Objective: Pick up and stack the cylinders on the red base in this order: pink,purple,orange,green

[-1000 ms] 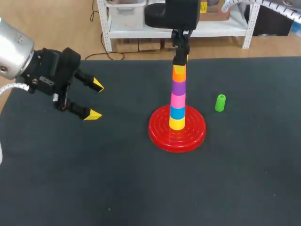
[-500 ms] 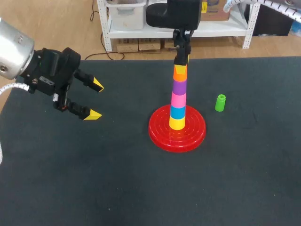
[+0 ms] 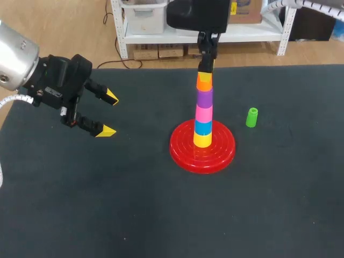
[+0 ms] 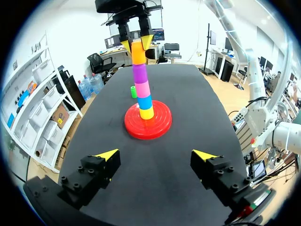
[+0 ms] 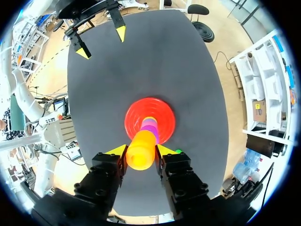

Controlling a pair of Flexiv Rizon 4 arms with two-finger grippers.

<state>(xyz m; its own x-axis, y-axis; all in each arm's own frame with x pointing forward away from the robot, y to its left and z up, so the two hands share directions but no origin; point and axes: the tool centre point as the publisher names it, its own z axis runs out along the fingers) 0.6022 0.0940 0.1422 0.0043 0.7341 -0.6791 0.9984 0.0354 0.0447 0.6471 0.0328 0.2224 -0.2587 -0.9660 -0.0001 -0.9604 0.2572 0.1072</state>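
head view: left gripper, fingers spread and empty, hangs near the tabletop's left edge; mid-table, five cylinders stand stacked on one red base, right gripper pinching the topmost orange cylinder; one green cylinder stands alone toward the right edge.
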